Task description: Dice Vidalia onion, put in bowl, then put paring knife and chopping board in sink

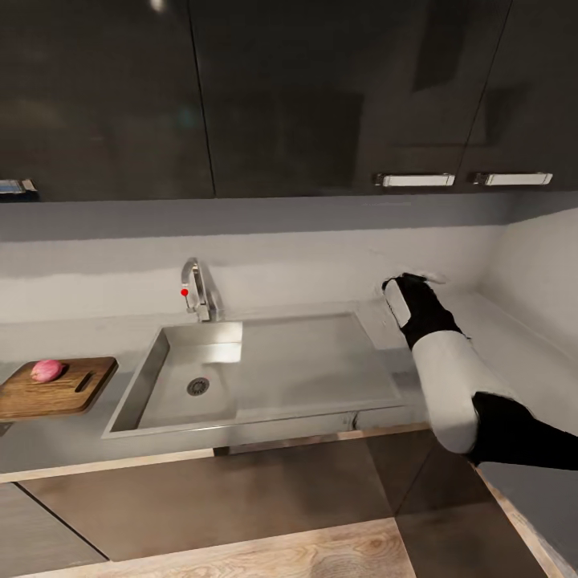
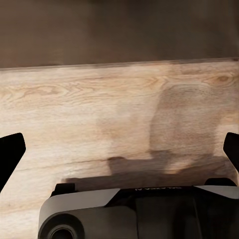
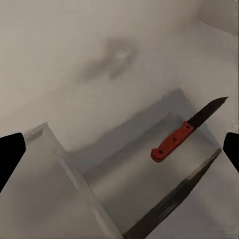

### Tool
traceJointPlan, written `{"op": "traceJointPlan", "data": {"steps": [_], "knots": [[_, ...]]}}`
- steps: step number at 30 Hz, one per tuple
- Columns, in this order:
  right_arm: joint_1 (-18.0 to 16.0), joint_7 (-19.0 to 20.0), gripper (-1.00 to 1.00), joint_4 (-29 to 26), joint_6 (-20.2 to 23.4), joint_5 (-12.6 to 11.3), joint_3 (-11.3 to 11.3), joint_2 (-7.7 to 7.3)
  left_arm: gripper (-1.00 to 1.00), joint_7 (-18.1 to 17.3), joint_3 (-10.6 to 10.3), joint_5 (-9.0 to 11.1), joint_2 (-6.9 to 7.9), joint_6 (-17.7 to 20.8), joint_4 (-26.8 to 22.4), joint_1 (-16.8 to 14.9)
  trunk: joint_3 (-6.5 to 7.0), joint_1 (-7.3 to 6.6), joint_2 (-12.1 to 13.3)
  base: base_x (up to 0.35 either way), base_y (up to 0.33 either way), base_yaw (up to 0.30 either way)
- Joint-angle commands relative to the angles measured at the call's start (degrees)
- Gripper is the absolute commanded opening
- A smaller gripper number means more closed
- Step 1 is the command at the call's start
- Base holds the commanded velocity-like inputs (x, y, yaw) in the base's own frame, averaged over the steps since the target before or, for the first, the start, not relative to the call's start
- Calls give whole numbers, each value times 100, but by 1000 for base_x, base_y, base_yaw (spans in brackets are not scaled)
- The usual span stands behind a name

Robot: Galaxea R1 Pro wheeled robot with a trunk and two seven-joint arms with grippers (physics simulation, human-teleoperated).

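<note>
Nearest us, the left gripper (image 2: 119,149) hangs over pale wooden floor (image 2: 99,114), its jaws spread wide and holding nothing. Our right arm reaches out over the table (image 1: 514,337) to the right of the sink (image 1: 321,361); the right gripper (image 3: 119,149) also has its jaws wide apart and empty, with the paring knife (image 3: 186,130) lying ahead of it on the grey surface near the wall. Left of the sink, the Vidalia onion (image 1: 47,370) rests on the chopping board (image 1: 56,389). Farther back stands the chrome tap (image 1: 197,291), under dark wall cabinets (image 1: 281,96).
</note>
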Motion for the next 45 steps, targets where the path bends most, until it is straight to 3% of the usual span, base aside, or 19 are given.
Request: {"op": "traceJointPlan", "data": {"steps": [1,3,7,16,23,28,29,32,36,39,41,45], "knots": [[-5,-27,100,-3,-39,-47,-178,-32,100,-19,-19,60,3,-16,5,-5,-12,3,-12,0,0,0],[-4,-35,100,6,-146,-55,-641,-118,100,-19,-19,61,3,-16,6,-4,-12,3,-12,0,0,0],[-4,-122,100,11,-209,-63,-938,-167,100,-19,-19,60,3,-16,12,-4,-12,3,-12,0,0,0],[-4,-585,100,4,-226,-78,-1015,-158,100,-19,-19,61,3,-16,13,-4,-12,3,-12,0,0,0],[-4,-1506,100,0,-233,-103,-1007,-96,100,-19,-19,61,0,-16,13,-5,-12,3,-12,0,0,0],[-4,-2203,100,-48,-231,-132,-1016,82,100,-19,-19,61,1,-16,13,-4,-12,3,-12,0,0,0],[-7,-2370,100,-71,-229,-162,-1016,204,100,-19,-19,61,-1,-16,13,-5,-12,3,-12,0,0,0],[-10,-2581,100,-116,-224,-309,-1022,346,100,-19,-19,61,0,-16,13,-4,-12,3,-12,0,0,0],[-12,-3015,100,-170,-219,-909,-1022,547,100,-19,-19,61,2,-16,13,-6,-12,3,-12,0,0,0],[-12,-3465,100,-223,-224,-1585,-1019,600,100,-19,-19,61,3,-16,13,-8,-12,3,-12,0,0,0],[-12,-3576,100,-259,-221,-1772,-1028,600,100,-19,-19,61,3,-16,13,-6,-12,3,-12,0,0,0],[-12,-3654,100,-293,-218,-1900,-1028,600,100,-19,-19,61,3,-16,13,-4,-12,3,-12,5,0,0]]}}
